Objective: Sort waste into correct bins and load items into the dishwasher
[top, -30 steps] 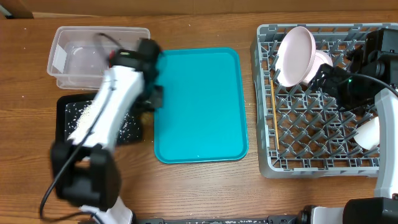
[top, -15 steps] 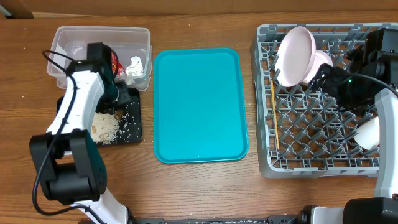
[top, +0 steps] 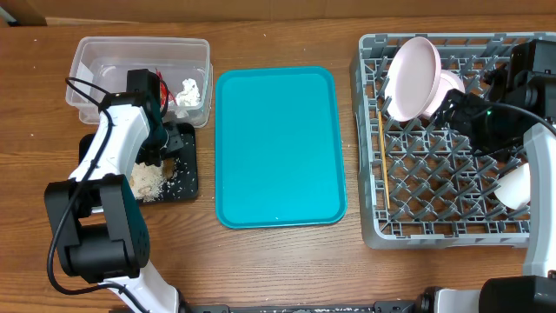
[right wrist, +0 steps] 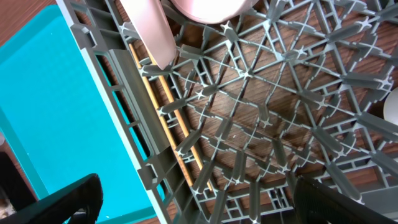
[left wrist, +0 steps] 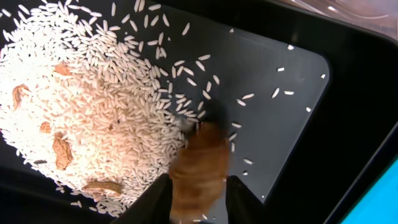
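Left arm is stretched forward along the left edge of the table, wrist bent down over the black tray (top: 187, 178). The left gripper (left wrist: 198, 185) points straight down, and its two fingers are opening to let go of the brown food scrap (left wrist: 199, 155), which shows blurred and close to the lens. It is just above the tray floor, right beside the heap of rice grains (left wrist: 93, 106); a few brown bits lie in that heap. Behind the tray, the clear tub (top: 87, 83) holds the red wrapper (top: 161, 85) and the white tissue (top: 188, 91).

Over on the right, the arm is folded over the dish rack (top: 434, 209). The right gripper (right wrist: 196, 186) hovers above the lattice with its fingers spread wide and nothing between them. The light pink plate (top: 408, 78) stands on edge at the rack's back left, with a white bowl (top: 450, 85) behind it. The chopsticks (top: 382, 165) lie along the rack's left wall. The teal serving tray (top: 278, 148) sits in the middle.
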Robot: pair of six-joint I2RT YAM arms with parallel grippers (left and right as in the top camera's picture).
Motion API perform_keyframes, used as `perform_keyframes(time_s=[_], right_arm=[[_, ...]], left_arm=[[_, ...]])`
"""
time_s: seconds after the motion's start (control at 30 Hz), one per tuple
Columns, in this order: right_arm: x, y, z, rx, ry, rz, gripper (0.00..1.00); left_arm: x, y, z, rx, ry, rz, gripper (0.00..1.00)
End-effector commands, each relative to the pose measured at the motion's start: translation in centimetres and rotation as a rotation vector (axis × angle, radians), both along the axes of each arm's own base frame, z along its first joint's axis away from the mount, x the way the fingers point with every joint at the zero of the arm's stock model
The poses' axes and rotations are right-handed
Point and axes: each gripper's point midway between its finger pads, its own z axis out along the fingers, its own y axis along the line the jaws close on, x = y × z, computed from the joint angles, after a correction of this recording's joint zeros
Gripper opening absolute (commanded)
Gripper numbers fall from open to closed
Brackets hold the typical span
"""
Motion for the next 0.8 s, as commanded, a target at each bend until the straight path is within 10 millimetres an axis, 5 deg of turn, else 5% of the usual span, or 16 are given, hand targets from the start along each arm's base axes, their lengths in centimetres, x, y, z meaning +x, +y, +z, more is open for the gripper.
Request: perform_keyframes(time_s=[0.0, 0.27, 0.43, 0.6, 0.7, 0.77], right_arm=[[0.1, 0.0, 0.0, -0.001, -0.004, 0.005, 1.0], [0.1, 0.0, 0.0, -0.001, -0.005, 0.005, 1.0], [0.7, 0.1, 0.2, 0.006, -0.03, 0.01, 1.0], [3.1, 5.2, 1.8, 0.11, -0.17, 0.215, 1.0], [3.7, 9.1, 2.4, 0.105, -0.232, 0.381, 1.0], [3.9, 11.6, 2.4, 0.079, -0.253, 0.469, 1.0]], left_arm=[[-0.1, 0.2, -0.3, 0.017, 0.008, 0.006, 0.35], [-0.2, 0.2, 0.5, 0.016, 0.007, 0.006, 0.38], [0.8, -0.1, 3.9, 0.005, -0.069, 0.002, 0.42], [3.4, -3.1, 9.7, -0.127, -0.262, -0.067, 0.63], [4.4, -5.1, 11.6, -0.187, -0.327, -0.14, 0.84], [4.3, -6.2, 12.0, -0.204, -0.329, -0.203, 0.88]])
